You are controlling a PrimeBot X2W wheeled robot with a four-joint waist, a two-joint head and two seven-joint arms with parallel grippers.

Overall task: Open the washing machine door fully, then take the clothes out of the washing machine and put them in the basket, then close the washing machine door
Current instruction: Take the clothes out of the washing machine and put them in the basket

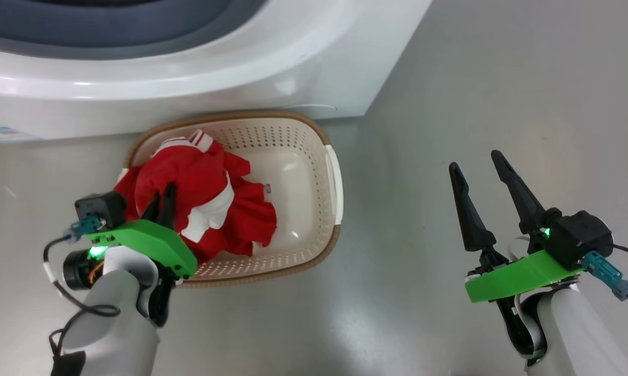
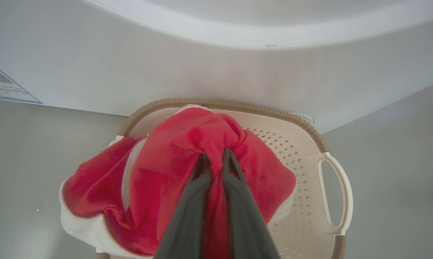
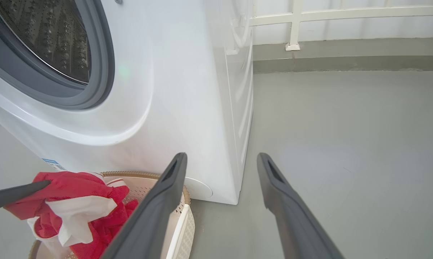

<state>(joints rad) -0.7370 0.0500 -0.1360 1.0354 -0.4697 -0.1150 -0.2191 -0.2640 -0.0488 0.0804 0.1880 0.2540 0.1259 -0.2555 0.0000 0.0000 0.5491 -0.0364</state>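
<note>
Head view | left claw (image 1: 163, 191) pinched red clothes (image 1: 204, 177) over basket (image 1: 321, 137), some cloth lying inside | right claw (image 1: 475, 161) spread, empty, above floor (image 1: 501, 78) | basket sat just before washer (image 1: 188, 89)

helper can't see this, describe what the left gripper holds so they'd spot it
By the big white front-loading washing machine sits a cream perforated plastic basket with a brown rim. Over it, the left gripper pinches soft red clothes with white trim, the only red thing around.

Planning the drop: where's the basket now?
Head view, left of centre: the basket sits on the floor right before the washing machine, below the left gripper.
</note>
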